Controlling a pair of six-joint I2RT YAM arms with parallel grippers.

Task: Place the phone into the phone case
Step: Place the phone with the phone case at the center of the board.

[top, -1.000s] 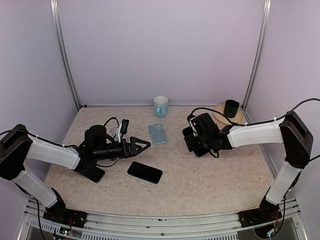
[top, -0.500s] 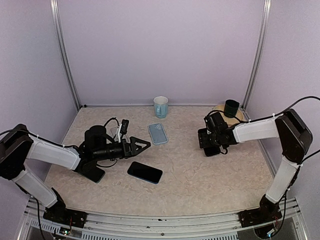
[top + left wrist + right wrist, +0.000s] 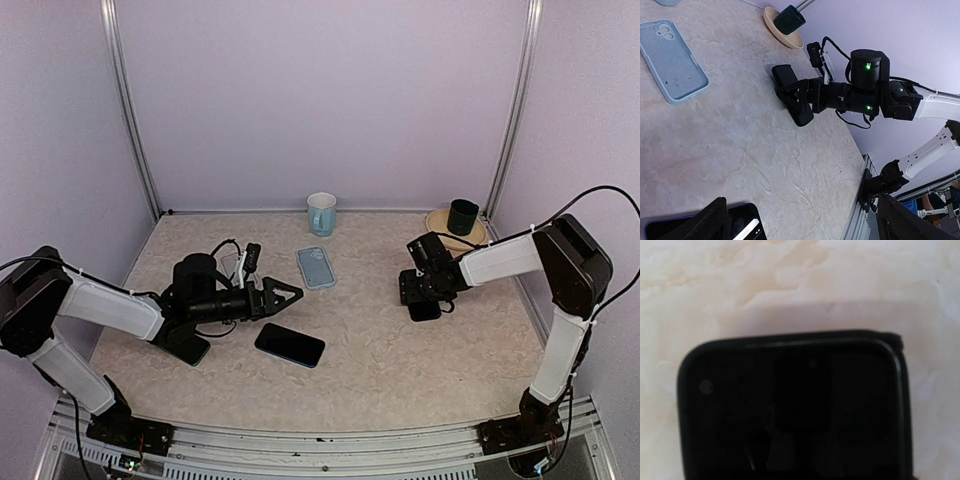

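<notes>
One phone (image 3: 289,344) just beside left claw (image 3: 285,298)

In the left wrist view the phone (image 3: 662,231) runs off the bottom edge, partly behind a finger (image 3: 710,220) of the left gripper (image 3: 285,300). The right wrist view is one blurred dark shape (image 3: 790,405).

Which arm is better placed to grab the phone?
Left. The left gripper is open just beside the phone, with the phone case close by; the right gripper is far off across the table.
</notes>
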